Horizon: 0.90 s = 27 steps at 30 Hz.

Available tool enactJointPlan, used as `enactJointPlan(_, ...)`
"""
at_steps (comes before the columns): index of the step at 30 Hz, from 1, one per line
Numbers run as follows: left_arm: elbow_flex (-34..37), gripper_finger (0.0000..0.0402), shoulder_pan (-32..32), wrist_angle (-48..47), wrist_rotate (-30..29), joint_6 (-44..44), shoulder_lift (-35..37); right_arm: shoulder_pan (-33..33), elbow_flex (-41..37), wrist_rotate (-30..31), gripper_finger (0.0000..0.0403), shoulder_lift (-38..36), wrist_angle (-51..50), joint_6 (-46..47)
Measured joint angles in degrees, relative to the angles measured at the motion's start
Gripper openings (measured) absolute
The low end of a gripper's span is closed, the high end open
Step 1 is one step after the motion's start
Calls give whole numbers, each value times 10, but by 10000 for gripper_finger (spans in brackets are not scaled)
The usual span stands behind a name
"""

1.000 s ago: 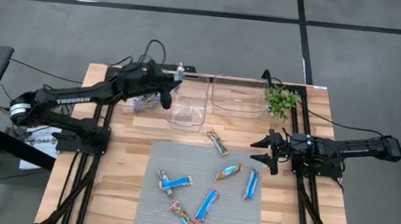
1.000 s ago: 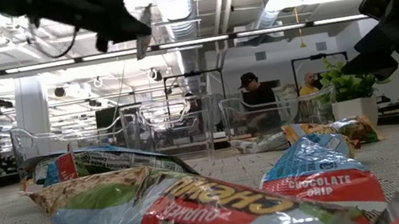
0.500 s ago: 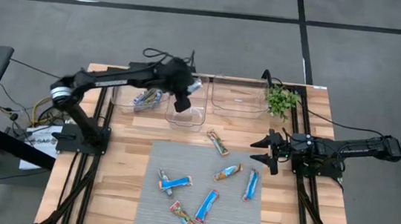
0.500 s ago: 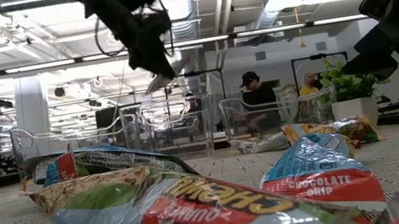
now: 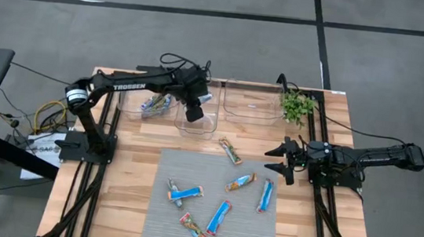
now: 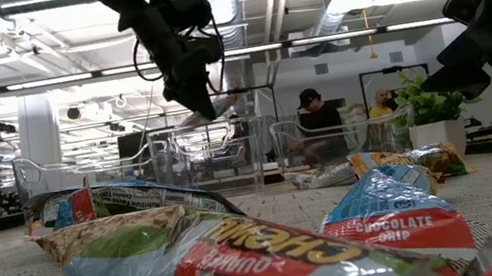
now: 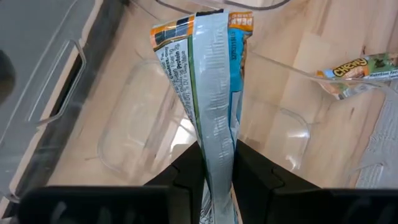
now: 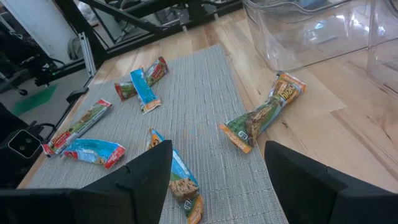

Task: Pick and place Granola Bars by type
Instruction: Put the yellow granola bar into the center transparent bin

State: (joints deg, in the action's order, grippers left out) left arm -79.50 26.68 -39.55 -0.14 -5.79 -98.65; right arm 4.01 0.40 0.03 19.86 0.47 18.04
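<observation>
My left gripper is above the middle clear bin, shut on a silver-blue and orange granola bar. In the low view this gripper hangs over the bins. Several more bars lie flat on the grey mat: one near its far edge, others scattered across it. Two or three bars lie in the left bin. My right gripper waits open, right of the mat. My left gripper pinches the bar between its two fingers at one end of the wrapper. The bar sticks out lengthwise beyond the fingertips, its seam side toward the wrist camera. It is lifted clear, above the floor of the middle bin.
Three clear bins stand in a row along the far edge; the right one is beside a small green plant. A bar lies between the mat and the bins. People stand in the room beyond the table.
My left gripper has carried the bar from higher up above the middle bin toward the table's right and downward, and is still over the middle bin. It has stayed shut on the bar throughout.
</observation>
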Motion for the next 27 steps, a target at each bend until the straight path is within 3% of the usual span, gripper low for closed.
enactJointPlan(7,0,123,7,1,42,4,0,0,0,0,249,0,0,0)
enactJointPlan(14,0,175,7,9,43,-6,0,0,0,0,249,0,0,0)
enactJointPlan(22,1,183,7,54,55,3,10,0,0,0,249,0,0,0)
enactJointPlan(27,37,183,7,176,91,39,59,0,0,0,249,0,0,0)
